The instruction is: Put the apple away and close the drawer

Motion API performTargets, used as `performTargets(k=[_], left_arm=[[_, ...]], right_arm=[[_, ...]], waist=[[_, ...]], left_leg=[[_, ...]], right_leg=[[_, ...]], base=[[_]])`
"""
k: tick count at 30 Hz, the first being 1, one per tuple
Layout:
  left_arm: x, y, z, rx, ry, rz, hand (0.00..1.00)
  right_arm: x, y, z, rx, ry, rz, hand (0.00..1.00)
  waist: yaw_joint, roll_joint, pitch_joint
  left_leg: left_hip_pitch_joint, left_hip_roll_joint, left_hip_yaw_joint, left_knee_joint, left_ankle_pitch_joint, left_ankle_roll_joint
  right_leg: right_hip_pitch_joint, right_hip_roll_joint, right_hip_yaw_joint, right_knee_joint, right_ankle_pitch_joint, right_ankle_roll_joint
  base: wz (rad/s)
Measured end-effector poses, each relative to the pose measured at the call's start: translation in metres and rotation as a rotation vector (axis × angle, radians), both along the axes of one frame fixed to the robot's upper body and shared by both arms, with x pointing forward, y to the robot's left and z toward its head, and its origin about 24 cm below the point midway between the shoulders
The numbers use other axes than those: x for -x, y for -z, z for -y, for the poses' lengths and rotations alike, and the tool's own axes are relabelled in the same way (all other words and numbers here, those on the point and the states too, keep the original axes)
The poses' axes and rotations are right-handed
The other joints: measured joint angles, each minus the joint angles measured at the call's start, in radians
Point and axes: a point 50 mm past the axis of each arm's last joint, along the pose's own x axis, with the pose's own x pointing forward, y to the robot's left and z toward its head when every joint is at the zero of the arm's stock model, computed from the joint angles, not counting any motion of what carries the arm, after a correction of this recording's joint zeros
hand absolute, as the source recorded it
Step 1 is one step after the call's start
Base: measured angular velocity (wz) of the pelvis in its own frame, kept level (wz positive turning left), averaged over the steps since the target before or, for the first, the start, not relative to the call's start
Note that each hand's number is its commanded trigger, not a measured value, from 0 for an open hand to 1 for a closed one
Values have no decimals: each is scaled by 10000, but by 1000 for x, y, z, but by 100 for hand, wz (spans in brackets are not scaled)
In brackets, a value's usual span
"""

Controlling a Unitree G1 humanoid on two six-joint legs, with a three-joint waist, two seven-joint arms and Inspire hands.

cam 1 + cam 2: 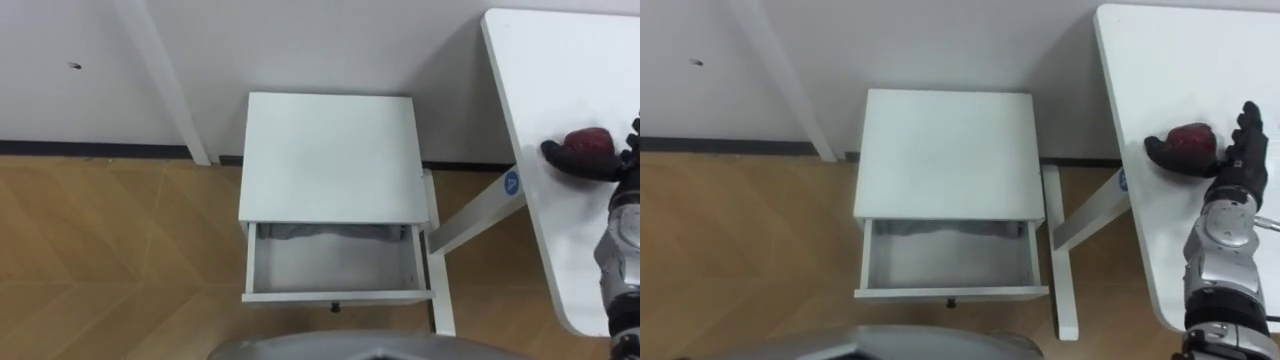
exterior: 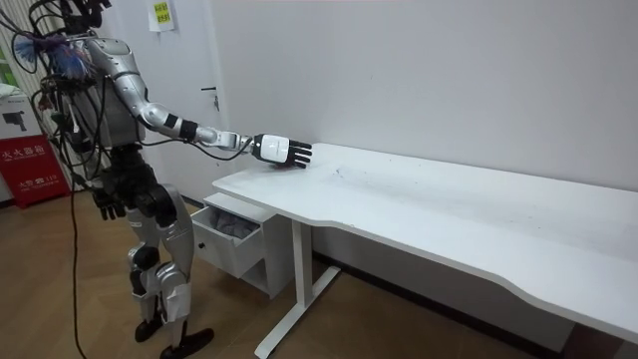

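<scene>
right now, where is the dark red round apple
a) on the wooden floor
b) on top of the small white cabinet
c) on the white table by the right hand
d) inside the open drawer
c: the dark red round apple lies on the white table with the right hand against it, thumb curled round it, and no apple is seen in the open drawer.
</scene>
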Motion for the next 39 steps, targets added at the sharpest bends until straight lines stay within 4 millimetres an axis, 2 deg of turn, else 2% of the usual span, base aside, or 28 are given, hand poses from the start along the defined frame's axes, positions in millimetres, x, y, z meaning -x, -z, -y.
performTargets(k=[7,9,12,17,23,25,28,31,32,36,39], left_arm=[[0,0,1,25,54,-34,0],[0,0,1,11,92,-18,0],[0,0,0,15,131,-9,0],[0,0,-1,36,158,-7,0],[-4,0,1,241,502,-57,0],[-9,1,2,348,557,11,0],[-19,3,4,461,841,101,0],[-28,4,8,546,1253,181,0],[-30,4,10,594,1411,179,0],[-47,5,19,635,2125,468,0],[-53,6,23,720,2186,642,0]], right_arm=[[4,3,3,914,-259,-596,100],[6,5,4,1300,-453,-964,100],[7,8,4,1530,-662,-1316,100],[8,12,2,1769,-978,-1711,100],[2,9,-5,2432,-1614,-1920,100],[-3,8,-12,2829,-2113,-2080,100],[-14,3,-29,3710,-3106,-2115,100],[-24,-5,-59,4301,-4378,-1639,100],[-26,-6,-77,4399,-5088,-1359,100],[-25,2,-139,3875,-7796,-1124,100],[-22,5,-170,3521,-9149,-1086,100]], waist=[[16,-34,7],[12,-96,2],[32,-211,-51],[53,-361,-35],[74,-328,-23],[146,-269,5],[246,-246,-5],[332,-145,14],[364,-62,-18],[822,103,-10],[1120,187,-11]], left_leg=[[84,7,-6,-8,-1,-1],[65,21,-16,-15,-2,-4],[44,31,-17,-7,-2,-8],[-4,28,-25,18,-1,-8],[-2,30,-19,7,0,-9],[-28,37,11,13,2,-13],[-220,48,43,41,10,-23],[-377,81,44,123,7,-29],[-382,95,30,136,-4,-45],[-482,104,-9,107,14,-69],[-621,92,-154,145,16,-67]], right_leg=[[158,9,-4,-12,0,0],[163,21,-11,-12,0,0],[158,31,-14,-10,0,0],[129,28,-14,-10,0,0],[82,31,0,6,0,0],[-32,37,49,12,0,-1],[-148,53,88,23,21,-33],[-246,75,61,12,39,-59],[-297,88,41,18,39,-61],[-392,101,9,10,41,-64],[-449,86,-44,0,41,-64]], base=[[0],[0],[0],[0],[-1],[-8],[-5],[0],[0],[3],[16]])
